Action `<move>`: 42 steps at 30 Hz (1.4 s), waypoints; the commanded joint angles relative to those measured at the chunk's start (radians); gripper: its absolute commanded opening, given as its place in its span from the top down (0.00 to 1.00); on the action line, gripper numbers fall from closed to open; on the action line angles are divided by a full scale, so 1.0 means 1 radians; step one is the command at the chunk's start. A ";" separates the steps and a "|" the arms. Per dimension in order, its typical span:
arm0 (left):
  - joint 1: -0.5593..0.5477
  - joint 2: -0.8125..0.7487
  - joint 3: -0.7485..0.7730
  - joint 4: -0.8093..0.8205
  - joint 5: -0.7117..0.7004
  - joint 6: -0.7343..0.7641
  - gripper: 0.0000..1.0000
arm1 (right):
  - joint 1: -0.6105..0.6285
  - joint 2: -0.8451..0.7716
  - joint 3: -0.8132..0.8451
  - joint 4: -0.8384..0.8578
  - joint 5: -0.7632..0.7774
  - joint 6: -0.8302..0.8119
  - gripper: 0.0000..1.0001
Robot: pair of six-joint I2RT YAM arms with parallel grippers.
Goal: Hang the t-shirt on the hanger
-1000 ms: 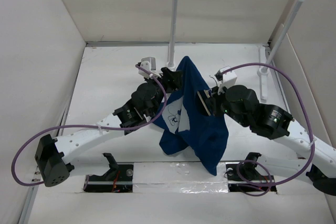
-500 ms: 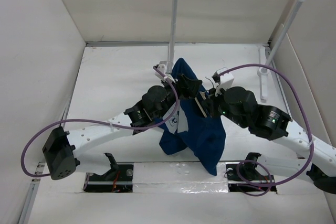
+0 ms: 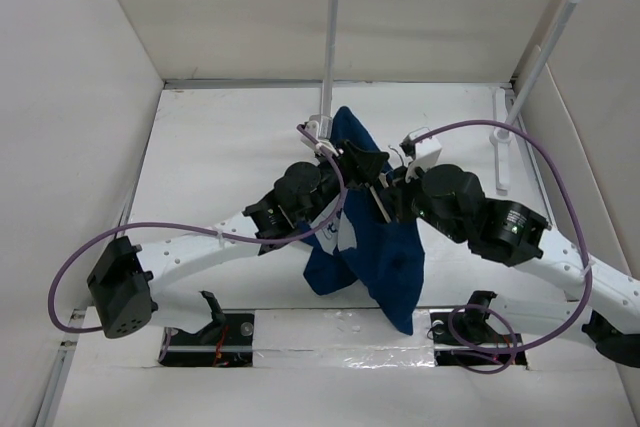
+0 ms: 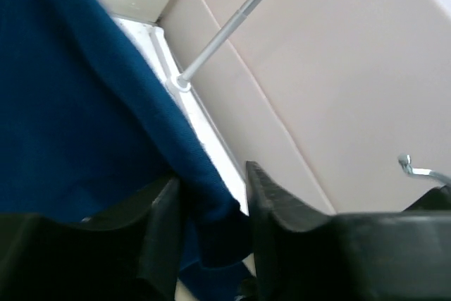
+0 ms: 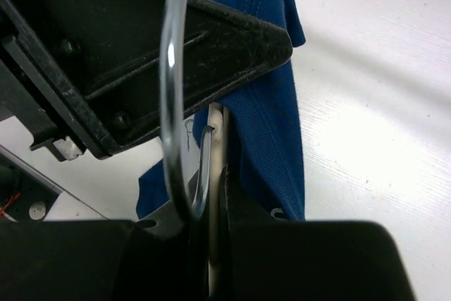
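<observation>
Top external view showed the t-shirt (image 3: pixel 375 257) draped in the air just in front of the rack (image 3: pixel 328 47), near its left post. The left gripper (image 4: pixel 211 174) pinched a fold of the cloth. The right gripper (image 5: pixel 204 206) was clamped on the wooden body of the hanger (image 5: pixel 169 68), whose frame was probably under the shirt.

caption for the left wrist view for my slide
Jaws of the left gripper straddle a fold of the navy t-shirt, grip unclear, with the rack pole behind.
</observation>
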 commanded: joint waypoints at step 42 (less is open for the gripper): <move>0.176 -0.277 -0.193 0.160 0.143 -0.195 1.00 | 0.141 -0.158 -0.258 0.371 -0.041 0.079 0.33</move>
